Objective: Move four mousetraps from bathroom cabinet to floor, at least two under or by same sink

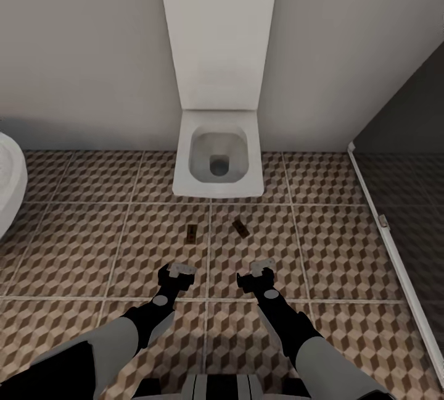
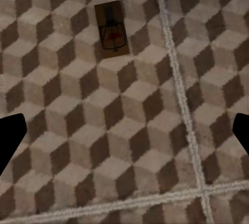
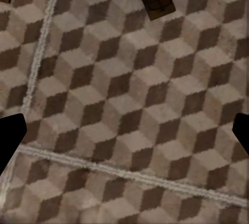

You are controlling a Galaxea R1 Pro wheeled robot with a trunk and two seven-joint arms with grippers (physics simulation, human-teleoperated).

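Head view: claws [image 1: 177, 275] [image 1: 258, 272] low, floorward

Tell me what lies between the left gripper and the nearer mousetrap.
Nothing but bare patterned floor tile between the left gripper and the mousetrap; head and left wrist views both show it.

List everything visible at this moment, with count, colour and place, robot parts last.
mousetraps: two, tan-brown, flat on the tiles ahead of the toilet bowl; left one square to the grout, right one skewed, apart.
toilet: one, white, lid up against the far wall.
bathroom floor: brown-and-beige cube tiles, pale grout.
white rounded fixture: one, at the left edge, partly cut off.
shower area: dark grey, at right, behind a pale threshold strip.
wall: pale grey, behind the toilet.
left pincer: black and grey, open, empty, over the tiles.
right pincer: same, open, empty.
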